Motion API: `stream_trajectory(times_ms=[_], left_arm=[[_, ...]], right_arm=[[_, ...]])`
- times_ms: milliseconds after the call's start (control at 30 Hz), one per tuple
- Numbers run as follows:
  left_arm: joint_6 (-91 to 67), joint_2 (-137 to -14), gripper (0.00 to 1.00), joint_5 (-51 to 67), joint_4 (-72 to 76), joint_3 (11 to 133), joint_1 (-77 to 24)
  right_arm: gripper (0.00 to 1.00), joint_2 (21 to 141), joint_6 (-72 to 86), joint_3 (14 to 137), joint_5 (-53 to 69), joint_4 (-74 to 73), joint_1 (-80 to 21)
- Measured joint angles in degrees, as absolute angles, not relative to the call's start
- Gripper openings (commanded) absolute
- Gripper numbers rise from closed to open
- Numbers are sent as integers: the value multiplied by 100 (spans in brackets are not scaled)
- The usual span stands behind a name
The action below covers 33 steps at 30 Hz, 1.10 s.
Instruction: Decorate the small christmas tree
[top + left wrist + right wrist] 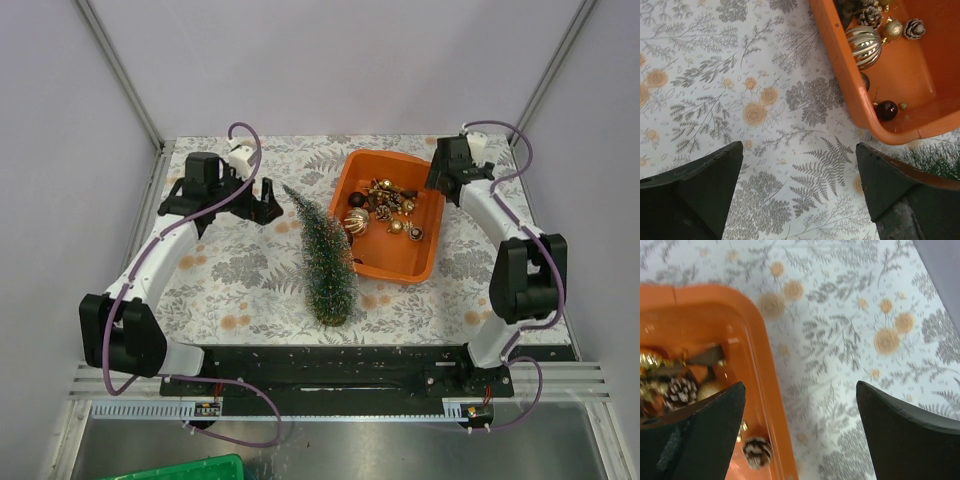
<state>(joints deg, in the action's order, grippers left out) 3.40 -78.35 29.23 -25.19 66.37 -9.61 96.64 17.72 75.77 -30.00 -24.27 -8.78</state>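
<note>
Floral-print tablecloth (250, 270) covered table. Slim frosted dark-green bottle-brush tree (322, 255) stood upright at centre, just left of orange plastic tray (395, 274) of gold baubles and pinecones (385, 205). Your left gripper (262, 200) hovered wide open near tree tip. Your right gripper (440, 180) gaped, empty, over tray's far corner. Risk: your descent there could catch rim, tip tray, scatter ornaments.

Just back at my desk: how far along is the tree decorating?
Nothing looks done: the tree stands bare. Nothing is held: left hand and right hand are open, empty. Left to do: the ornaments all sit in the orange tray, none hung.
</note>
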Motion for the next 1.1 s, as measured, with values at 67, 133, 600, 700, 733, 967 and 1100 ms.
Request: stream_trajectory(times_ms=[67, 133, 600, 700, 733, 967, 1100], left_arm=[[283, -7920, 99, 3022, -2255, 6602, -1013], [244, -8003, 99, 3131, -1970, 6477, -1116], [397, -7900, 99, 3667, -2388, 6112, -1387], [379, -7743, 99, 3774, -2685, 6281, -1350], [322, -7679, 99, 3809, -2735, 6331, -1330], [-322, -7378, 99, 3962, -2773, 6554, -1194], [-530, -7356, 99, 3975, -2847, 6558, -1194]], right_arm=[[100, 10018, 1785, 8003, -2967, -2425, -812], [99, 10265, 1813, 8187, -2895, -2383, -744], [88, 9666, 1920, 8068, -2220, -2644, -711], [86, 9321, 2292, 8250, -1350, -2635, -720], [86, 9262, 2432, 8311, -1055, -2637, -725], [86, 9518, 3166, 8379, 161, -2759, -969], [85, 10099, 3334, 8416, 440, -3063, -1238]])
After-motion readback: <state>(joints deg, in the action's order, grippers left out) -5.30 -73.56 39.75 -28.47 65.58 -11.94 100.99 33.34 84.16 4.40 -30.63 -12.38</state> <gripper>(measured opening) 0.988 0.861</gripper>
